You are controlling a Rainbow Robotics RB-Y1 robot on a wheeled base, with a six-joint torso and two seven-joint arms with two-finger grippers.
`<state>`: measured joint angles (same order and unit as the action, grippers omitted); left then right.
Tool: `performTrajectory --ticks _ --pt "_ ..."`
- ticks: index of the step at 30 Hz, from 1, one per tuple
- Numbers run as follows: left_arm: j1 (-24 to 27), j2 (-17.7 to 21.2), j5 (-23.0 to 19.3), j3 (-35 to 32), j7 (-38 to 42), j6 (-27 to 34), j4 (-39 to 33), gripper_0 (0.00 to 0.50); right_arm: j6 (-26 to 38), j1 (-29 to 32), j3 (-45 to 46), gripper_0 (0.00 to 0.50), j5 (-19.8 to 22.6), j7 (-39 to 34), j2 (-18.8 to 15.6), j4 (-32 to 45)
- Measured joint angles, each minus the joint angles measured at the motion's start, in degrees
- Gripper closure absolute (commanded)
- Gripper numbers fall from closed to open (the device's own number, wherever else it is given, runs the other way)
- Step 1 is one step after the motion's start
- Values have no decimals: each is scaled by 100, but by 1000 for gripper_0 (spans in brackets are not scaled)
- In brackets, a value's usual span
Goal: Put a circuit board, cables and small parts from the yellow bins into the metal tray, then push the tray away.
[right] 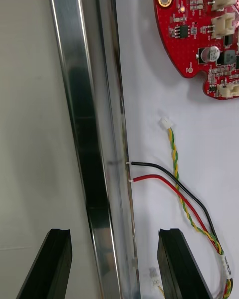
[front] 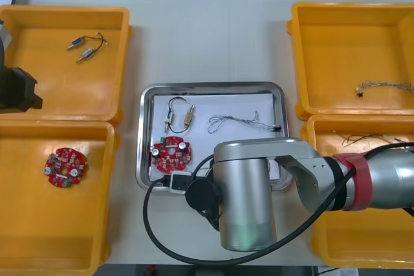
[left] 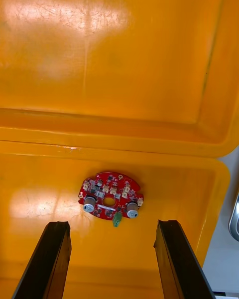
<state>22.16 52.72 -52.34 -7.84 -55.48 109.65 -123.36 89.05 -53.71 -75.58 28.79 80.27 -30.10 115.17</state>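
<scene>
The metal tray point(front: 278, 98), white inside, lies at the table's middle. It holds a round red circuit board point(front: 171, 153), small metal parts on a black cable point(front: 178, 116) and a thin twisted cable point(front: 242, 121). My right arm point(front: 259, 185) reaches over the tray's near edge. In the right wrist view my right gripper point(right: 113, 266) is open and straddles the tray's rim point(right: 94, 130), with one finger outside and one over the white floor. Red and black wires point(right: 169, 179) and the circuit board point(right: 201, 30) lie beyond it. My left gripper point(left: 112, 259) is open above another circuit board point(left: 110, 202).
The far left yellow bin point(front: 39, 82) holds small metal parts point(front: 84, 46). In the near left bin point(front: 39, 224) lies a red circuit board point(front: 65, 166). The far right bin point(front: 343, 43) has a cable point(front: 385, 86). Thin cables point(front: 369, 139) lie in the near right bin point(front: 362, 250).
</scene>
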Motion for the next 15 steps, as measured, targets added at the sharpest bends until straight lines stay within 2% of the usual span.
performTrajectory --ticks 5,15 --pt "0 0 0 0 0 0 0 0 -2 0 -3 0 -68 0 117 -137" --pt "0 0 -1 0 0 0 0 0 -29 0 -95 0 -124 0 133 -178"
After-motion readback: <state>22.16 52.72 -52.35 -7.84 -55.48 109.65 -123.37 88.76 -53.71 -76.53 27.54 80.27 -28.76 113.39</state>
